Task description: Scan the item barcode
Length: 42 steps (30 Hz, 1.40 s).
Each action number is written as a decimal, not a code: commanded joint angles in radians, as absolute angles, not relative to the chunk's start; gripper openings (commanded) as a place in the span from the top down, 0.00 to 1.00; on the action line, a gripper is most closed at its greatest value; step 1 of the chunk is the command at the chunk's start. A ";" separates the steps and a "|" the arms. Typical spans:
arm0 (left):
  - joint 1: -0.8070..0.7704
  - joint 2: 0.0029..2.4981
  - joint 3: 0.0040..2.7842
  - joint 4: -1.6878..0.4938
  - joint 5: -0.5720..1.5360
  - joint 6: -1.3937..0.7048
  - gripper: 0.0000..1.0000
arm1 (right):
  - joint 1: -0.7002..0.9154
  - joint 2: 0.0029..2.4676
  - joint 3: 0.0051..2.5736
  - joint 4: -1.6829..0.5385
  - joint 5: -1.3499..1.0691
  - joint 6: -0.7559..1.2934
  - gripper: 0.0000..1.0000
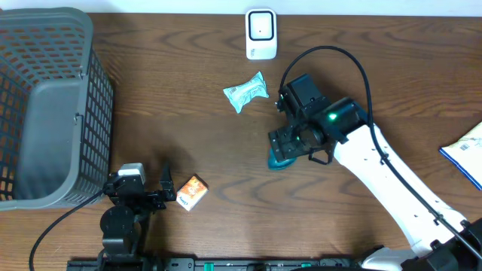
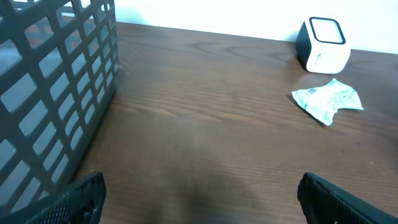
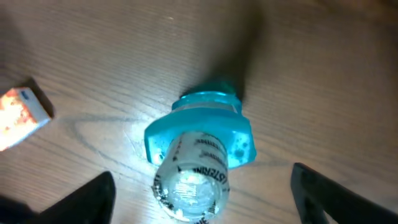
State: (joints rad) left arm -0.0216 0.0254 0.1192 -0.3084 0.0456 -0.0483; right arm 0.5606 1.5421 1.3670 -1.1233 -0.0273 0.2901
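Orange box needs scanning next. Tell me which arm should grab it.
Left. The left end effector, open, sits right beside the orange box; the right end effector hangs over the teal-capped bottle, farther away.

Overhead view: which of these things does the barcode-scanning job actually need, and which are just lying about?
Part of the job, most likely:
white scanner
teal-capped bottle
right gripper, open over the bottle

Lying about for now:
white packet
orange box
grey basket
printed sheet at the right edge
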 commanded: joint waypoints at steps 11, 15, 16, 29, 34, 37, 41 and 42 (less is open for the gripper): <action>-0.023 0.025 0.096 -0.312 0.036 -0.039 0.02 | 0.498 1.527 1.620 -1.325 -0.003 1.238 0.01; -0.023 0.025 0.096 -0.312 0.036 -0.039 0.02 | 0.499 1.532 1.619 -1.320 0.074 1.256 0.01; -0.023 0.025 0.096 -0.312 0.036 -0.039 0.02 | 0.499 1.534 1.617 -1.324 0.116 1.286 0.04; -0.023 0.025 0.096 -0.312 0.036 -0.039 0.02 | 0.496 1.587 1.393 -1.205 0.030 1.660 0.01; -0.023 0.025 0.096 -0.312 0.036 -0.039 0.02 | 0.496 1.658 1.388 -1.185 0.014 1.659 0.01; -0.023 0.025 0.096 -0.312 0.036 -0.039 0.02 | 0.496 1.703 1.388 -1.180 -0.019 1.620 0.07; -0.023 0.025 0.096 -0.312 0.036 -0.039 0.02 | 0.497 1.769 1.388 -1.171 -0.065 1.599 0.14; -0.023 0.025 0.096 -0.312 0.036 -0.039 0.02 | 0.497 1.787 1.388 -1.169 -0.072 1.599 0.19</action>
State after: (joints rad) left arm -0.0216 0.0254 0.1192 -0.3084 0.0456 -0.0483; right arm 0.4995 1.7420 1.3956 -1.1709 -0.0349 1.6138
